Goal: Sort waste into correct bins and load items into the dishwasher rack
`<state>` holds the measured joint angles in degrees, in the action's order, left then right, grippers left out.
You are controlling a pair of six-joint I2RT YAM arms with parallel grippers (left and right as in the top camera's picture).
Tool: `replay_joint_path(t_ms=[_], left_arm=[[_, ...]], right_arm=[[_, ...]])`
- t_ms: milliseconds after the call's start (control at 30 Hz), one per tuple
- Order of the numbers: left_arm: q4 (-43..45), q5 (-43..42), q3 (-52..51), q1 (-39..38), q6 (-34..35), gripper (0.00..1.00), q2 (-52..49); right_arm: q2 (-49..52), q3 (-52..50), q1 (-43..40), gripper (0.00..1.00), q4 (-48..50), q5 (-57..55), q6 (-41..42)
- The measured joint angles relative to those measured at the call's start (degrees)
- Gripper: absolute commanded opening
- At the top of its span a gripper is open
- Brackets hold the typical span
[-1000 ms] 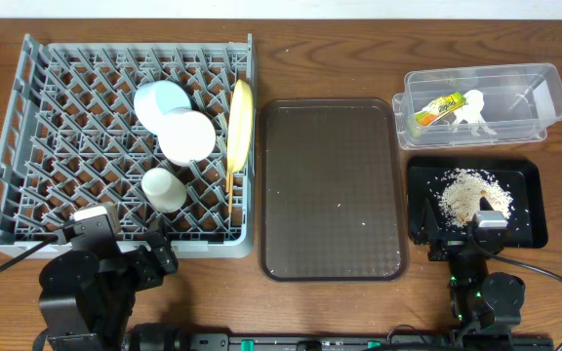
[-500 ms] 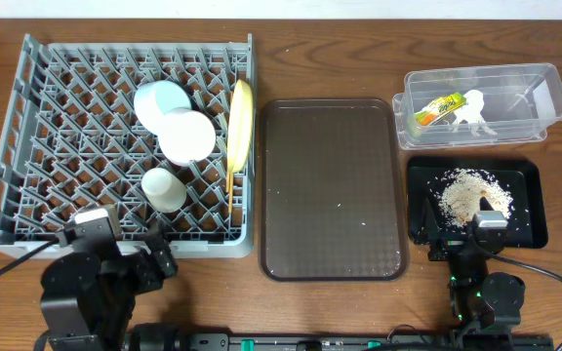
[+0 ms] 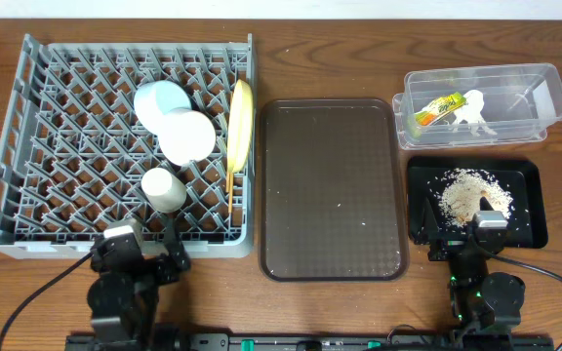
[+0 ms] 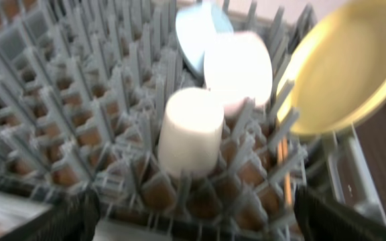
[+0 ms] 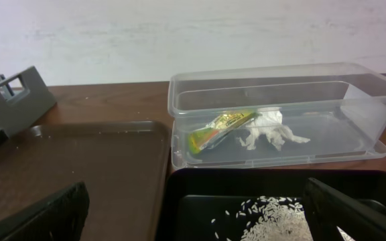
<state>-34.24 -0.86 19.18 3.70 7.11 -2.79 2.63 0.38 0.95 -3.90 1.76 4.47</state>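
The wooden worktop [image 3: 330, 58] carries everything. On its left stands the grey dishwasher rack [image 3: 76, 117], and the left wrist view of it is blurred. Next to it lies the brown serving tray [image 3: 330, 185], dotted with a few pale specks.

On the right, the clear tub [image 3: 544, 93] sits behind the glossy black tray [image 3: 525, 210].

In the rack, the yellow plate [image 3: 241, 122] stands on edge by the right wall. The white bowl [image 3: 186, 136] overlaps and partly hides the light blue bowl [image 3: 156, 100]. The small white cup [image 3: 163, 188] stands just in front of them. The wooden chopsticks [image 3: 229, 190] are a thin strip under the plate and hard to make out.

The crumbly leftovers [image 3: 464, 192] lie in the black tray, partly covered from overhead by the right gripper [image 5: 194, 191], whose fingers are spread wide.

The white scrap [image 3: 474, 109] and the yellow-green wrapper [image 5: 221, 127] lie touching in the tub. The wrapper's print is too small to read.

The left gripper [image 4: 194, 201] is at the rack's near edge, with its fingers wide apart and empty.
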Motion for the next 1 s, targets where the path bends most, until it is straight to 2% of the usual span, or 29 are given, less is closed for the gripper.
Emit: replay_joint_path(t_ms=[100,267,367,1000], left_arm=[[8.31,-0.04,-6.08,0.00,0.42,0.93,1.88],[27.28,-0.07,-14.53,0.00,0.55,0.93,2.14],[33.94,-0.04,-17.64,0.00,0.37,0.93,2.21],[32.76,-0.68,-18.18,0.00,-1.40,0.93,2.19]], right_arm=[[0.00,0.00,0.00,0.99,0.02,0.00,0.00],[0.00,0.00,0.00,0.99,0.00,0.00,0.00],[0.00,0.00,0.00,0.99,0.00,0.00,0.00],[0.00,0.00,0.00,0.99,0.00,0.00,0.00]])
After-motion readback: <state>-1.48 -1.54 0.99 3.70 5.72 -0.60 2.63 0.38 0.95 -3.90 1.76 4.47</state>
